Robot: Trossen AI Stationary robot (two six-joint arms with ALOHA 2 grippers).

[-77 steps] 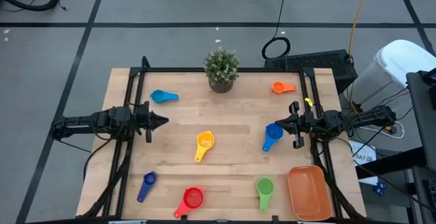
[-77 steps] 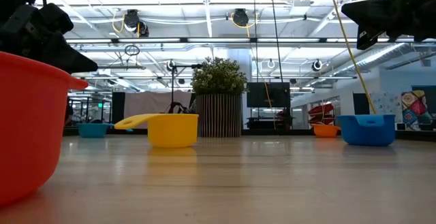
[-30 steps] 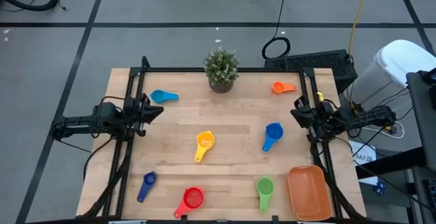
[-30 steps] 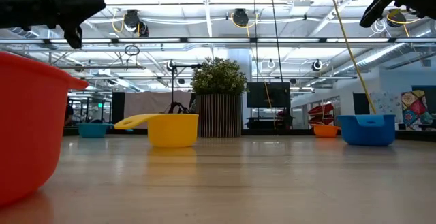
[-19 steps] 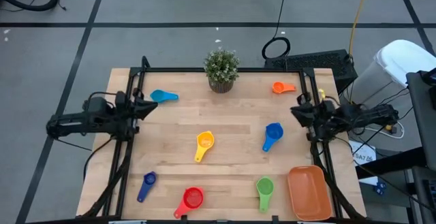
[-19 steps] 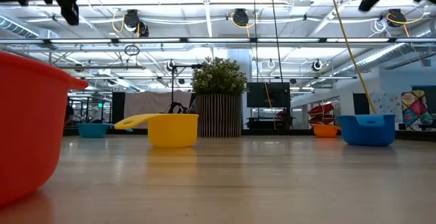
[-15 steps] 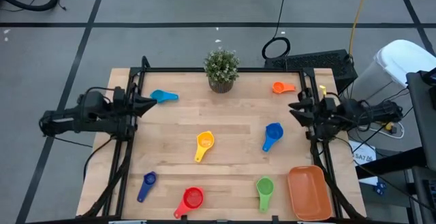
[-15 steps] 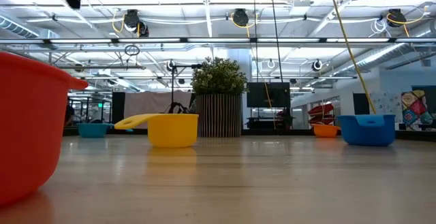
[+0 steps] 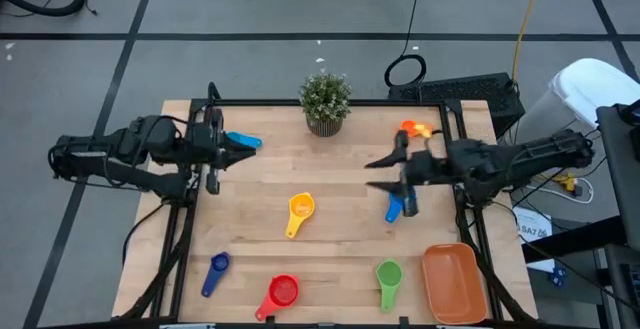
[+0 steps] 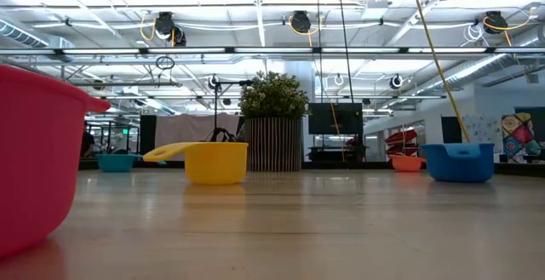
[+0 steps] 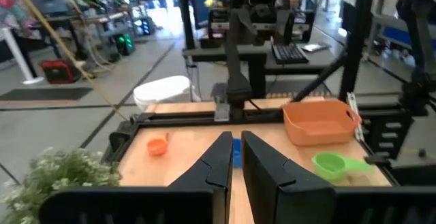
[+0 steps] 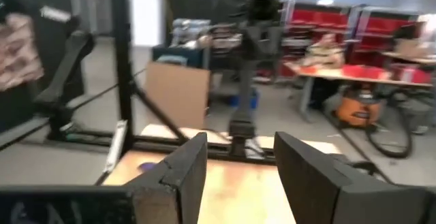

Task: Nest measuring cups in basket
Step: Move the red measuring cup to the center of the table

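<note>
Several measuring cups lie apart on the wooden table: light blue point(image 9: 246, 139) at the far left, orange point(image 9: 410, 127) at the far right, yellow point(image 9: 300, 209) in the middle, blue point(image 9: 398, 205), dark blue point(image 9: 215, 272), red point(image 9: 282, 294) and green point(image 9: 388, 277). The orange basket point(image 9: 450, 281) stands at the near right corner with nothing in it. My left gripper point(image 9: 252, 152) hangs shut and level above the light blue cup. My right gripper point(image 9: 372, 175) hangs open and level, high over the table, its wrist above the blue cup. Neither shows in the low view.
A small potted plant point(image 9: 325, 99) stands at the middle of the far edge. A black frame point(image 9: 200, 119) runs along the table's left, far and right sides. Bare wood lies between the yellow cup and the plant.
Both arms have risen from low by the table's side edges, going up out of the low view. My left gripper has swung level, ending above the light blue cup. My right gripper has reached toward the table's middle and opened. No cup has moved.
</note>
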